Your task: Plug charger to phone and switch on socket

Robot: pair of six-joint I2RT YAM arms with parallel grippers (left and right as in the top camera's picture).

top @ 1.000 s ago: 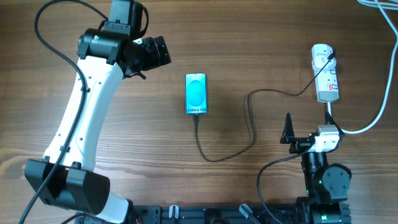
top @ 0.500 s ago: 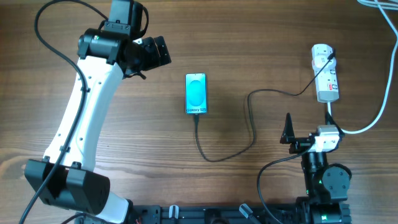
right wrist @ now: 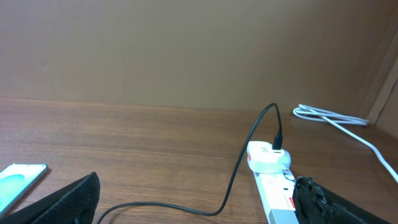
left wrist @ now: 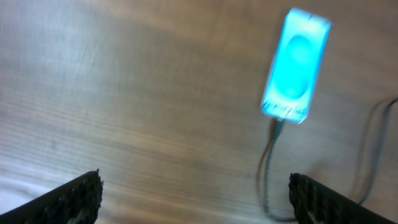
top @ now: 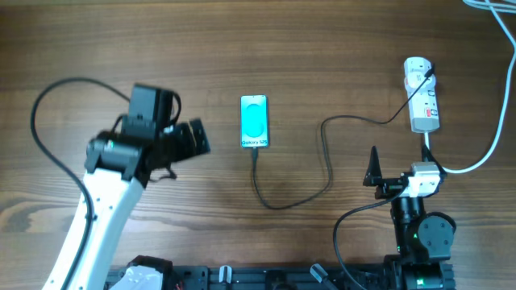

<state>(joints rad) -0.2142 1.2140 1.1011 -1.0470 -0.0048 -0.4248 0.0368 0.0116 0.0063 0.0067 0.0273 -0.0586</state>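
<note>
1. Though seemingly seated already at the lower edge of the phone (top: 254, 122), treat the charger (top: 326, 153) as unconfirmed there: joint too small to judge from overhead, blurred in the left wrist view.
2. Phone: flat on the table (top: 339, 48), about mid-width, screen lit cyan. Likely light and slick on wood, so prone to sliding under any push on the connector. Glass face, so no hard pinching; if bracing, hold across the long side rims.
3. Charger: thin, limp, looping from the phone's lower edge rightward and up to the far end of the socket (top: 422, 97). No stiffness for pushing; take hold at the small rigid tip only, never mid-cable.
4. Socket: white strip at the right of the table, well apart from the phone. Probably light enough to skid under a sideways shove; for switching on, press straight down.
5. Left gripper (left wrist: 194, 186): fingers spread wide, nothing between them, left of the phone and apart from it.
6. Right gripper (right wrist: 196, 199): fingers likewise parted and bare, near the socket, not touching.
</note>
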